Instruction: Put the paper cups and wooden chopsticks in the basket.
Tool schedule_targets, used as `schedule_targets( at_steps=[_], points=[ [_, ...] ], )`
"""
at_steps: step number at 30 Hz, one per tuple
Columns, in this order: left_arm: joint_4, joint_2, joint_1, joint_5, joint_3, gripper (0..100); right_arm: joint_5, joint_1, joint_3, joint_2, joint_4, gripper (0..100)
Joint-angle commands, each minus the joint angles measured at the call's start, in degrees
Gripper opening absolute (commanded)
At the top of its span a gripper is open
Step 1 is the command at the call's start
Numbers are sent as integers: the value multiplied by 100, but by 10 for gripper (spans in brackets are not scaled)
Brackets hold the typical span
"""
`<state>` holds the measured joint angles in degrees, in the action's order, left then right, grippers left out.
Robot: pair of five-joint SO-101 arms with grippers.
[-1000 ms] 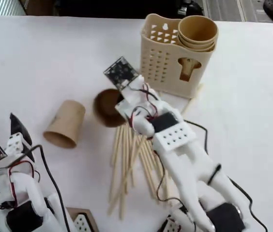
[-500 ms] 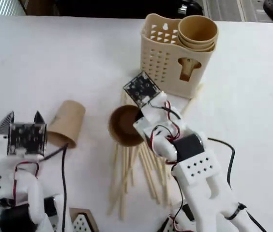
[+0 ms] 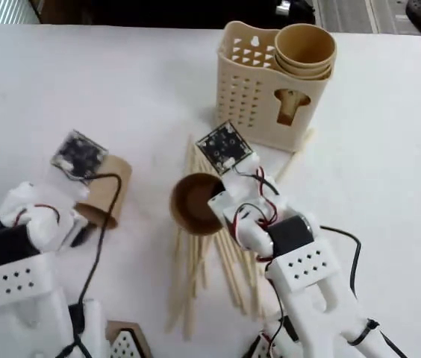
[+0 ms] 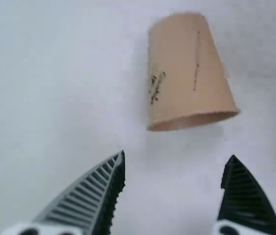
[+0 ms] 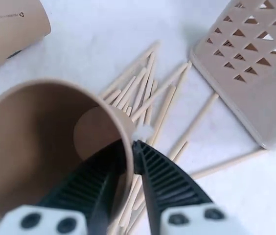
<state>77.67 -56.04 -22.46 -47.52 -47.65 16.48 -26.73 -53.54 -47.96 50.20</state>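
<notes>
Pinches rim of brown paper cup (image 5: 30, 137) in closed right pincer (image 5: 130, 144), seemingly over pale wooden chopsticks (image 3: 192, 276), near beige perforated basket (image 3: 251, 97). Holds left pincer (image 4: 177, 156) wide apart, empty, facing toppled second paper cup (image 4: 187, 73).

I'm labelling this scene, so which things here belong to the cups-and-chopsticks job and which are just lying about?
Job: basket; stacked cups inside it; held cup, rim pinched in the right gripper; lying cup before the open left gripper; chopsticks on the table.
Lying about: dark objects past the table's far edge.
</notes>
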Motion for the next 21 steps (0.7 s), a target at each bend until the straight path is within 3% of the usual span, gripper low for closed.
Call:
schedule_targets(
  at_steps=[1, 10, 14, 18, 21],
  points=[
    [-835, 127, 31, -782, -967, 315, -44, 84, 44, -163, -110, 19],
    [-3007, 163, 31, -738, -2154, 312, -44, 242, -88, -154, -321, 19],
    [-3807, 163, 66, -193, -2453, 301, -44, 391, -88, -127, -347, 19],
    [-4624, 127, 382, 185, -2866, 190, -44, 356, -88, -145, -347, 19],
    [-4809, 127, 673, 246, -2998, 58, -44, 347, -70, -171, -303, 19]
  ],
)
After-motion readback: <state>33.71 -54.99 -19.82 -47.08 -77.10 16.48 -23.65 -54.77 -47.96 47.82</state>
